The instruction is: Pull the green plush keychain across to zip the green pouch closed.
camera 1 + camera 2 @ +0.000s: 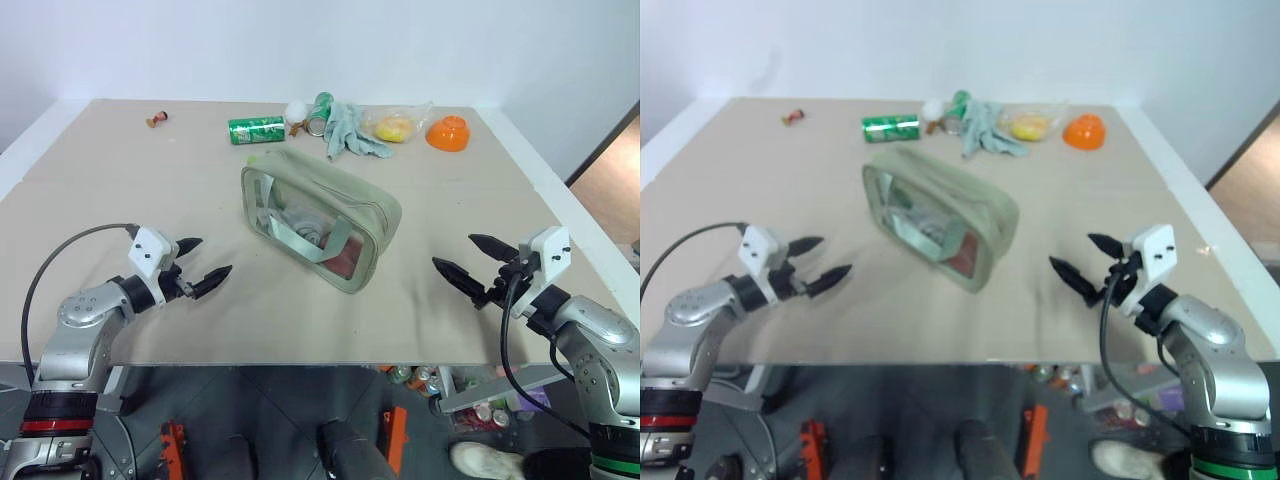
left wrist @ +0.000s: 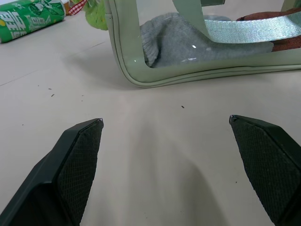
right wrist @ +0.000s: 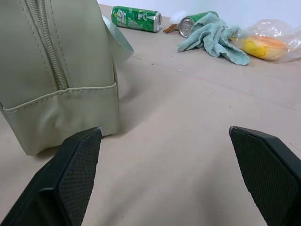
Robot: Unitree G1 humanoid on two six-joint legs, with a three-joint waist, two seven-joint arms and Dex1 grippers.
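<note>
The green pouch (image 1: 318,217) stands upright mid-worktop (image 1: 150,200), a soft sage fabric box with clear plastic panels, pale webbing handles and a stitched zipper along its top. The green plush keychain (image 2: 96,12) (a fuzzy lime blob) sits at its far corner. Left hand (image 1: 207,262) and right hand (image 1: 468,257) hover apart from it, textured black fingers spread wide, empty.

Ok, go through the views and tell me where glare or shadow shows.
Left wrist view: small glints on the green pouch's clear side, soft shadow beneath it. Right wrist view: shadow beside the pouch base. Head views: even light, faint shadow on the table.
</note>
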